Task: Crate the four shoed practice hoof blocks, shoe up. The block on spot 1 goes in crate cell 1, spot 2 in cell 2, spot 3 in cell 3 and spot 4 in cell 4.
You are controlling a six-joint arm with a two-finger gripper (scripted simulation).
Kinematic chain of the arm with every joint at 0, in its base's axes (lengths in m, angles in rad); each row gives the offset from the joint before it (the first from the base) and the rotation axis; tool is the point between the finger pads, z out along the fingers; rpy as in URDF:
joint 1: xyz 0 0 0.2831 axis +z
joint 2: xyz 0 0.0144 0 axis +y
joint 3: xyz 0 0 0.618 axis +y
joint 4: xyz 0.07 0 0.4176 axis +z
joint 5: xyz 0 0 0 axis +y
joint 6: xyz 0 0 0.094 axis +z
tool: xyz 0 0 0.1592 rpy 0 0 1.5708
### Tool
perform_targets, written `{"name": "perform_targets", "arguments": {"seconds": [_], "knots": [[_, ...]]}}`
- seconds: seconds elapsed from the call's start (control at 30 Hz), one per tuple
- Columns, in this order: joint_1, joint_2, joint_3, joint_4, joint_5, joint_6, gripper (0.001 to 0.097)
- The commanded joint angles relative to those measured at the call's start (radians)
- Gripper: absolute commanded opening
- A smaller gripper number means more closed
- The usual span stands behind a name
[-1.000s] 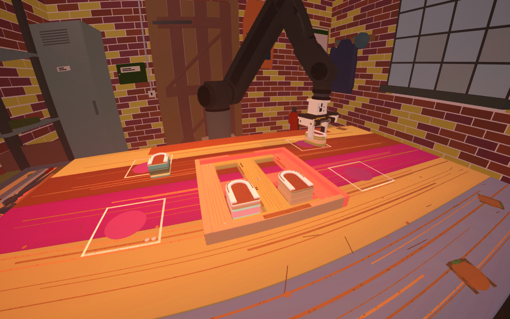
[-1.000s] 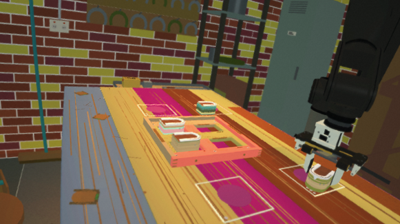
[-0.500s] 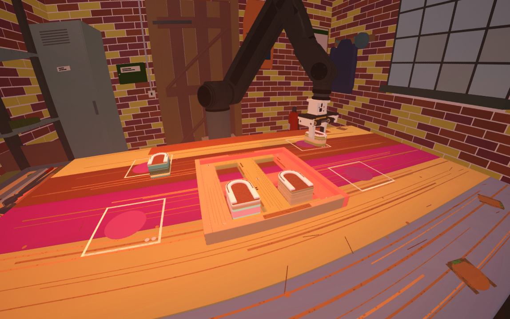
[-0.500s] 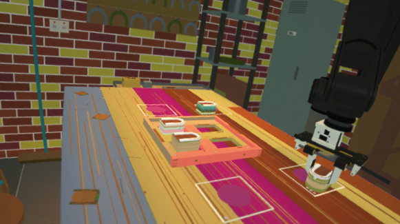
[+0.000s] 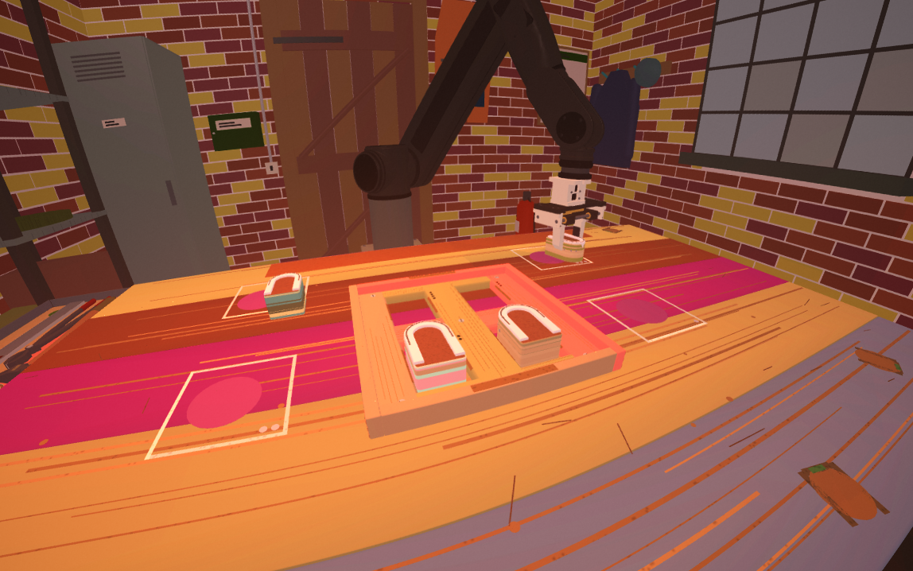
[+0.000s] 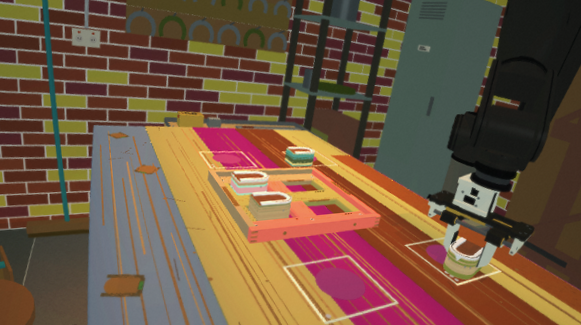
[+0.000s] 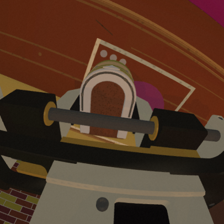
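Partly hidden by my fingers, a tan hoof block (image 5: pixel 565 248) (image 6: pixel 464 260) (image 7: pixel 108 103) sits shoe up on the three-dot spot at the far right of the bench. My gripper (image 5: pixel 564 241) (image 6: pixel 466 253) has come down over it and I grip it by its sides. A second block (image 5: pixel 285 294) (image 6: pixel 299 155) with teal layers stands shoe up on the far left spot. In the crate (image 5: pixel 471 340) (image 6: pixel 294 201) a pink-layered block (image 5: pixel 434 353) (image 6: pixel 248 181) and a tan block (image 5: pixel 529 333) (image 6: pixel 269 204) sit shoe up in the two near cells.
The crate's two far cells (image 5: pixel 441 299) stand open beside the filled ones. Two marked spots (image 5: pixel 225 404) (image 5: pixel 645 312) on the pink strip lie bare. Small wood scraps (image 5: pixel 840 491) (image 6: pixel 122 285) lie on the grey near edge of the bench.
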Motion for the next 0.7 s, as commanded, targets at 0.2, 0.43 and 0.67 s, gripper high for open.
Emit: {"name": "perform_targets", "arguments": {"seconds": [0.2,0.43,0.67], "knots": [[0.000,0.000,0.000,0.000,0.000,0.000,0.0093],[0.000,-0.002,-0.001,0.000,0.001,0.000,0.0023],[0.000,-0.022,-0.008,0.000,0.028,0.000,0.0023]]}}
